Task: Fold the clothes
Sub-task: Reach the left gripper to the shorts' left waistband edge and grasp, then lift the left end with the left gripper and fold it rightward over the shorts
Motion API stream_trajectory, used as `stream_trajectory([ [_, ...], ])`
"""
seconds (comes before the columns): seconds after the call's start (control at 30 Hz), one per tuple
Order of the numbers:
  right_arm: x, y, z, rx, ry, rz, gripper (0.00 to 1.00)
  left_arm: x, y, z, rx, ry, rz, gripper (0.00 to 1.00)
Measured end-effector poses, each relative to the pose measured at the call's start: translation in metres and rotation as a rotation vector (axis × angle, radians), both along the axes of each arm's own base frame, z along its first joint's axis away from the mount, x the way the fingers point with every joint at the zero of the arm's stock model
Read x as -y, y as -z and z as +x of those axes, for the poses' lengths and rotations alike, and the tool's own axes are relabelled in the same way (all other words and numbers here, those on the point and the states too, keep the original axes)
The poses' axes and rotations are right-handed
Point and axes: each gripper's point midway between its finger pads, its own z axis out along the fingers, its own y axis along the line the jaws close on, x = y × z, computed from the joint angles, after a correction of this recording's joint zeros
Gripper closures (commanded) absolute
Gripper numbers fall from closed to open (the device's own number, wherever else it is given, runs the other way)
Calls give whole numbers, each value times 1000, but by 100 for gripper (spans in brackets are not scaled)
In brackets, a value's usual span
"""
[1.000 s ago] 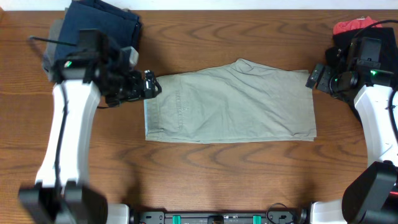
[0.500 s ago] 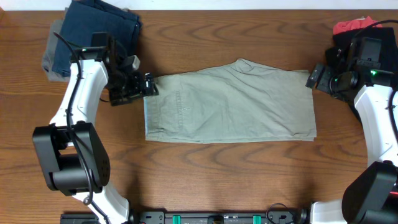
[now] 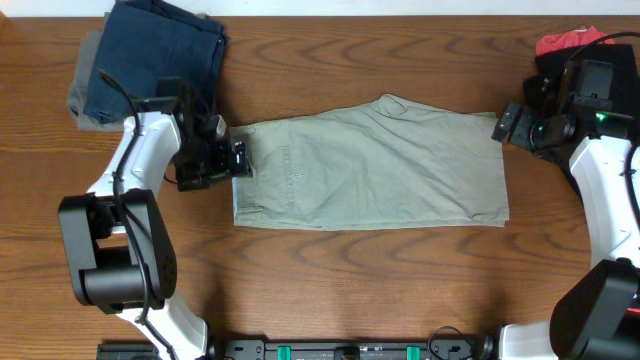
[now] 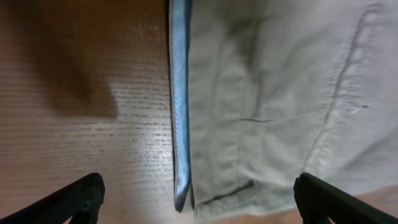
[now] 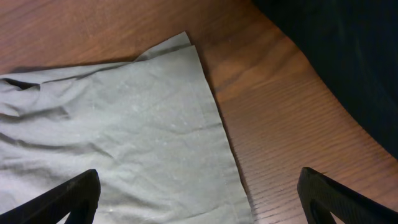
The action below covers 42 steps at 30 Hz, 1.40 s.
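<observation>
- Khaki-beige shorts (image 3: 370, 165) lie flat and spread out at the middle of the wooden table (image 3: 330, 290). The waistband is toward the left arm and the leg hems toward the right arm.
- We see the left gripper (image 3: 238, 158) right at the waistband edge of the shorts. From overhead we cannot tell whether it touches the cloth.
- In the left wrist view its fingertips (image 4: 81, 196) stand wide apart and grip nothing. Below and between them are the band's edge and bare wood.
- We see a pale blue lining strip (image 4: 179, 106) running along that waistband edge, with a stitched seam on the cloth beside it.
- We find the right gripper (image 3: 503, 125) at the far right corner of the shorts, just beside the hem.
- In the right wrist view its fingertips (image 5: 71, 196) are also spread wide and hold nothing. The hem corner lies flat on the wood ahead of them.
- We see a navy denim piece (image 3: 160, 55) folded at the far left corner of the table, well apart from the shorts. It rests on a grey piece (image 3: 80, 100) whose edge peeks out on the left.
- We see a red piece (image 3: 563, 42) at the far right edge, partly hidden behind the right arm.
- Dark cloth, a black piece (image 5: 336, 56), fills the upper right of the right wrist view, near the shorts' corner but apart from it.
</observation>
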Motion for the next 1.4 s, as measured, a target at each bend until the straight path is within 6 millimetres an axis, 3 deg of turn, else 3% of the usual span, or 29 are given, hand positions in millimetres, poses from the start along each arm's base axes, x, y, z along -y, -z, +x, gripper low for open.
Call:
stream_trajectory([
  [0.17, 0, 0, 0, 0, 0, 0, 1, 5, 16, -8, -4, 0, -26, 2],
  [0.53, 0, 0, 0, 0, 0, 0, 1, 13, 31, -10, 25, -1, -76, 2],
  [0.63, 0, 0, 0, 0, 0, 0, 1, 14, 31, -8, 40, -1, -81, 2],
  [0.7, 0, 0, 0, 0, 0, 0, 1, 15, 31, -7, 49, -2, -88, 9],
  [0.9, 0, 0, 0, 0, 0, 0, 1, 20, 31, -5, 70, -2, -120, 13],
  [1.17, 0, 0, 0, 0, 0, 0, 1, 31, 31, -4, 87, 4, -142, 14],
  [1.23, 0, 0, 0, 0, 0, 0, 1, 39, 31, -4, 93, 25, -148, 20],
  [1.4, 0, 0, 0, 0, 0, 0, 1, 48, 35, -9, 83, 41, -151, 53],
])
